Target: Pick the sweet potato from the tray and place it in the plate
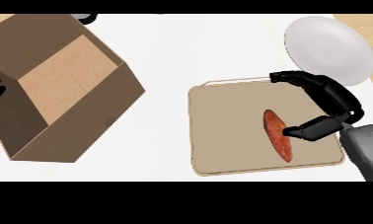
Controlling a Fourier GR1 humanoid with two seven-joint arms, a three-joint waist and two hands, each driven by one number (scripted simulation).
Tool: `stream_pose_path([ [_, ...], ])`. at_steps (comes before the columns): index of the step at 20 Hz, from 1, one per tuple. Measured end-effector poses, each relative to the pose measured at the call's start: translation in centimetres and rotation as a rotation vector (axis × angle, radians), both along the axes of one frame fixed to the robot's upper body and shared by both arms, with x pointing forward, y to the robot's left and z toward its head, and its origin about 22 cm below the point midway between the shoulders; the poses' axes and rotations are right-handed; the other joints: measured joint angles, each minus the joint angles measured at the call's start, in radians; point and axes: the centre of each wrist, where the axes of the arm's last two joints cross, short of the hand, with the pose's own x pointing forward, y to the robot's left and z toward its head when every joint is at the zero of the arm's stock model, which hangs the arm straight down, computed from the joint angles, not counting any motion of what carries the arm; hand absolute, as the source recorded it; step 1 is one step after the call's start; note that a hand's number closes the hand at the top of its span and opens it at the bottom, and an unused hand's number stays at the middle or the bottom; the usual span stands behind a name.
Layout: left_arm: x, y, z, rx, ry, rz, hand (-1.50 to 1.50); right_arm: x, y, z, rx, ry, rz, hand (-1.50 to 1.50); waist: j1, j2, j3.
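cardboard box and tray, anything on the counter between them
Nothing: in the head view, only bare white counter separates the cardboard box from the tray.

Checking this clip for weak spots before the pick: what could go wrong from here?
1. The right hand arcs over the tray with fingers spread, only its thumb near the sweet potato; closing now might nudge it rather than catch it.
2. The sweet potato is long and thin, so it may roll or pivot when pinched.
3. The plate lies close behind the hand; a lift could brush its rim.
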Motion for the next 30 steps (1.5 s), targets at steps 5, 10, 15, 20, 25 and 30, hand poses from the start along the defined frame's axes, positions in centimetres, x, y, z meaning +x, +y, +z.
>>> stream_pose_path([
  [5, 0.3, -0.1, 0.5, -0.012, 0.012, -0.007, 0.00, -0.1, -2.4, 0.4, -0.141, -0.039, 0.097, -1.50, -0.001, -0.004, -0.002],
  [10, 0.8, -0.2, 0.7, -0.014, 0.025, -0.006, 0.00, -0.3, -3.7, 0.6, -0.291, -0.080, 0.118, -1.50, 0.001, -0.007, -0.003],
  [15, 1.5, -0.2, 1.0, -0.019, 0.031, -0.021, 0.00, 0.0, -4.0, 0.7, -0.415, -0.104, 0.153, -1.50, 0.008, -0.009, -0.005],
  [20, 1.9, -0.4, 1.1, -0.017, 0.031, -0.020, 0.00, 0.1, -3.1, 0.5, -0.547, -0.103, 0.229, -1.50, 0.011, -0.014, -0.006],
  [25, 2.2, -0.3, 1.0, -0.016, 0.036, -0.017, 0.00, 0.5, -2.5, 0.8, -0.674, -0.146, 0.274, -1.50, 0.010, -0.017, -0.006],
  [30, 2.5, -0.3, 1.0, -0.011, 0.041, -0.014, 0.00, 0.8, -1.9, 0.2, -0.781, -0.157, 0.322, -1.50, 0.011, -0.018, -0.006],
])
